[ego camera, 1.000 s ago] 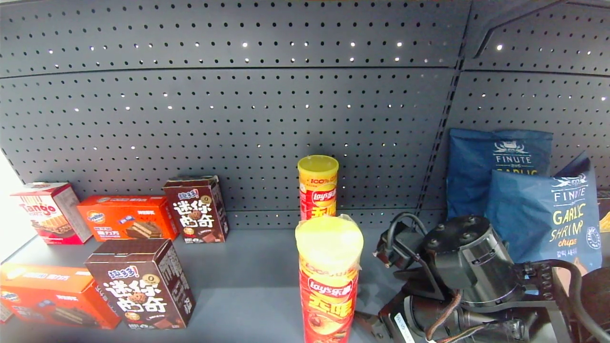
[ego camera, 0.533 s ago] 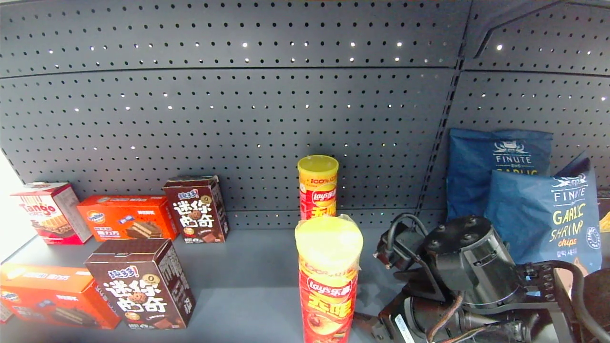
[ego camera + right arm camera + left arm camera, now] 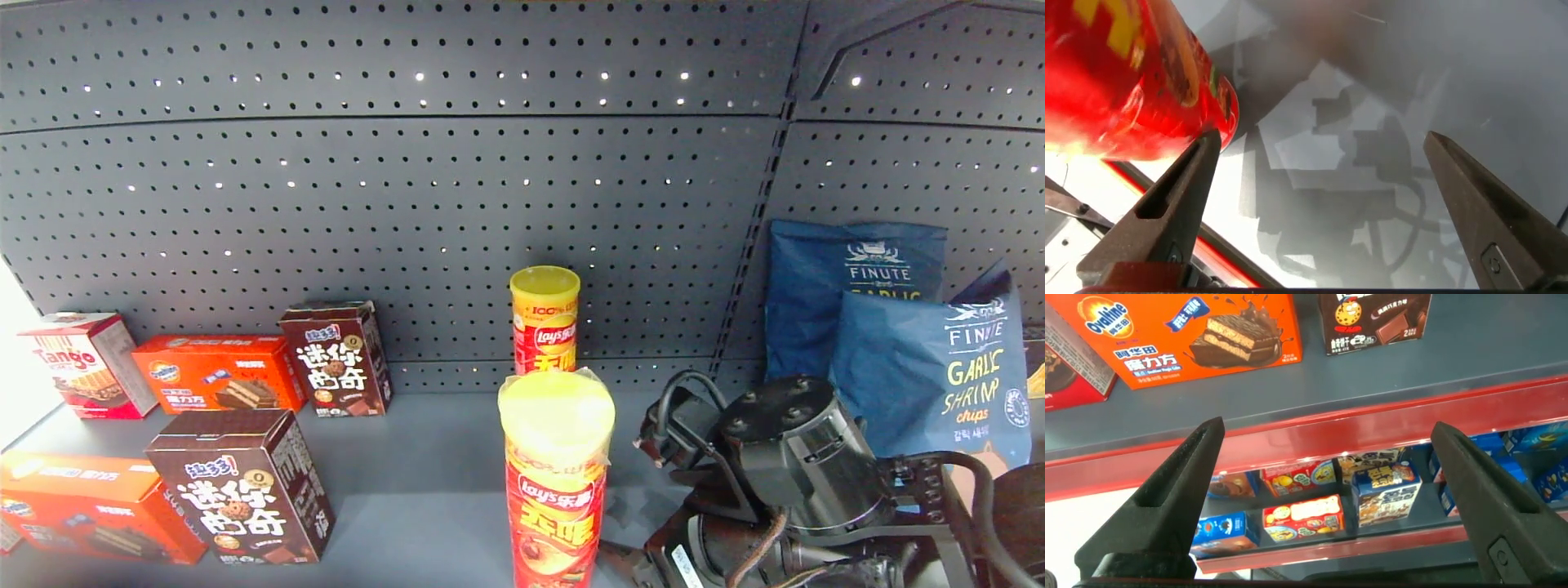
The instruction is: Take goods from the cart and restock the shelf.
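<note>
Right wrist view gave me the right claw [image 3: 1321,139] spread wide, nothing between its fingers. The red chips can [image 3: 1135,82] stood upright on the grey shelf [image 3: 1372,98] just outside one fingertip; I could not tell whether they touched. Through the head camera I saw a second can [image 3: 544,318] beyond the first, against the pegboard [image 3: 408,204]. My left claw [image 3: 1327,423] was also wide and empty, before the shelf's red edge [image 3: 1315,429], with an orange wafer box [image 3: 1200,335] and a brown cookie box [image 3: 1376,322] beyond its tips.
</note>
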Motion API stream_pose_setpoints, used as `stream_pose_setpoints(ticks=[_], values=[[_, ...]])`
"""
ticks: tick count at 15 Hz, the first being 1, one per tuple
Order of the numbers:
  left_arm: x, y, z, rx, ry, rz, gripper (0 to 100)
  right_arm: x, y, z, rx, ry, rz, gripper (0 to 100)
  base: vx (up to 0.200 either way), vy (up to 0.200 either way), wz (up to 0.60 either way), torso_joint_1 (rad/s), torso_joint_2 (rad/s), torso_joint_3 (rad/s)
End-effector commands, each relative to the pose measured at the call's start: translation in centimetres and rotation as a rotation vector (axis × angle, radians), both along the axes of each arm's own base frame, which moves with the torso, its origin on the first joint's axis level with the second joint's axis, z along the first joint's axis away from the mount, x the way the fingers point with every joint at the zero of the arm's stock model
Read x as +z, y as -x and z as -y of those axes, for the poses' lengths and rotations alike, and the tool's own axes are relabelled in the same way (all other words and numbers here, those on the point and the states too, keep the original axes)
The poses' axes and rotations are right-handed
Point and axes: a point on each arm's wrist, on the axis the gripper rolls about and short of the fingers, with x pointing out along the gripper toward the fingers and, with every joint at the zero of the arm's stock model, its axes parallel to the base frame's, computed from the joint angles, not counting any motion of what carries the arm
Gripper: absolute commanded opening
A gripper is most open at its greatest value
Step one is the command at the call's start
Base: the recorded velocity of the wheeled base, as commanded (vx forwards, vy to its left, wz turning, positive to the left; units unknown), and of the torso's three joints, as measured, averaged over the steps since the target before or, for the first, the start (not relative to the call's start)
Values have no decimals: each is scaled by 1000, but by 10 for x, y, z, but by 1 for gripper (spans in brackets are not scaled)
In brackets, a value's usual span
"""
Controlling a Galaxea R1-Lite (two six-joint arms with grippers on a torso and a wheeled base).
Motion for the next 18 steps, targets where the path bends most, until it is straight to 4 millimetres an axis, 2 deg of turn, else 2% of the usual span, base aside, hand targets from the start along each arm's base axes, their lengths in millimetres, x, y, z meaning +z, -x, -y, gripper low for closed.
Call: stream_pose_setpoints(ticks=[1,5,7,8,9,12,13,16,18], values=[[0,0,0,1,2,-2,100,7,4,7,-6,-21,15,100,0,0,0,0,0,0],[0,0,0,1,2,-2,100,49,20,36,-112,-187,115,100,0,0,0,0,0,0],[0,0,0,1,2,-2,100,64,27,50,-204,-238,189,100,0,0,0,0,0,0],[0,0,0,1,2,-2,100,66,31,58,-345,-304,256,100,0,0,0,0,0,0],[0,0,0,1,2,-2,100,63,38,65,-411,-358,298,100,0,0,0,0,0,0],[0,0,0,0,0,0,100,38,58,94,-493,-343,340,100,0,0,0,0,0,0],[0,0,0,0,0,0,100,37,63,101,-516,-348,355,100,0,0,0,0,0,0],[0,0,0,0,-1,0,100,53,74,137,-679,-441,461,100,0,0,0,0,0,0],[0,0,0,0,-1,0,100,44,82,164,-813,-434,506,100,0,0,0,0,0,0]])
